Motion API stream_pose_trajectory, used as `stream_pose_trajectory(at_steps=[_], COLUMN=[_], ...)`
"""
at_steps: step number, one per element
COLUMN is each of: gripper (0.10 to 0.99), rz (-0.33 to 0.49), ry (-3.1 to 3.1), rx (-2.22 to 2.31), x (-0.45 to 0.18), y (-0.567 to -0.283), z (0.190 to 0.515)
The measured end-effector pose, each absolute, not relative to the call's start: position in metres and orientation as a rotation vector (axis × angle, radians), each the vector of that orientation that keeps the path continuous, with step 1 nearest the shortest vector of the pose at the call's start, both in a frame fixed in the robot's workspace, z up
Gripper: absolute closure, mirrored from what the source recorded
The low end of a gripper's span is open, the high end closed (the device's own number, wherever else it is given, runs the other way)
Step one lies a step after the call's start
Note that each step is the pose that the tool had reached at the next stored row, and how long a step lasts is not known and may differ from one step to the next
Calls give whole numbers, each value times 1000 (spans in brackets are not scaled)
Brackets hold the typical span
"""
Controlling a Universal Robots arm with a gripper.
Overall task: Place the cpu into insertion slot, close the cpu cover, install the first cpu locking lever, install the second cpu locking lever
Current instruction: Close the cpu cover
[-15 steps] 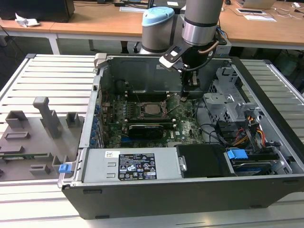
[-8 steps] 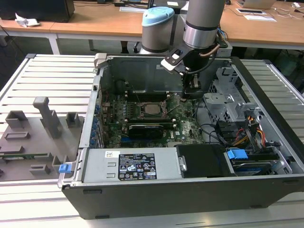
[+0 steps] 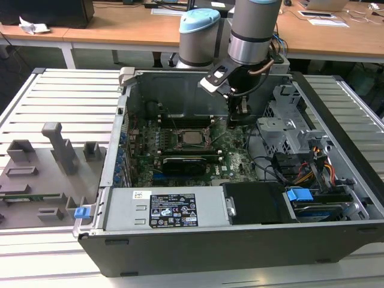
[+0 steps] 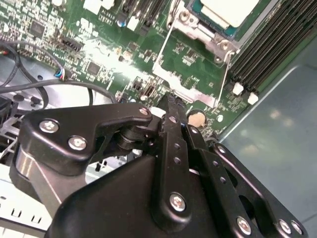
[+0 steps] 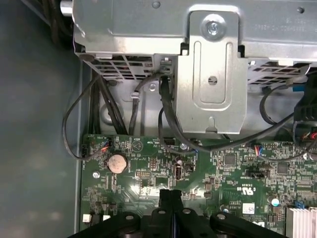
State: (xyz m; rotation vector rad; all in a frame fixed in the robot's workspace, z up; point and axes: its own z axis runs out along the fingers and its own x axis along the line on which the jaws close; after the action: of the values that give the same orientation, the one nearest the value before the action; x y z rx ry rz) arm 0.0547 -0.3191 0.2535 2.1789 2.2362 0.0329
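Tool, fingers together and empty, over motherboard near seated cpu

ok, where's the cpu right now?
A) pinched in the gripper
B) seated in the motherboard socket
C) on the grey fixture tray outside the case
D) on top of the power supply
B: the cpu lies in the socket on the motherboard. The gripper hangs to the exterior view's right of it, and in the first wrist view its fingers are shut with nothing between them.
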Motion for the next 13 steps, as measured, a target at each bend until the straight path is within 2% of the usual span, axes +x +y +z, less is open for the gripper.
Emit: stream_pose_trajectory(at_steps=[13], gripper=[980], rz=[33], ry=[2236], rx=[2179], x=[44], y=[-319], z=[253])
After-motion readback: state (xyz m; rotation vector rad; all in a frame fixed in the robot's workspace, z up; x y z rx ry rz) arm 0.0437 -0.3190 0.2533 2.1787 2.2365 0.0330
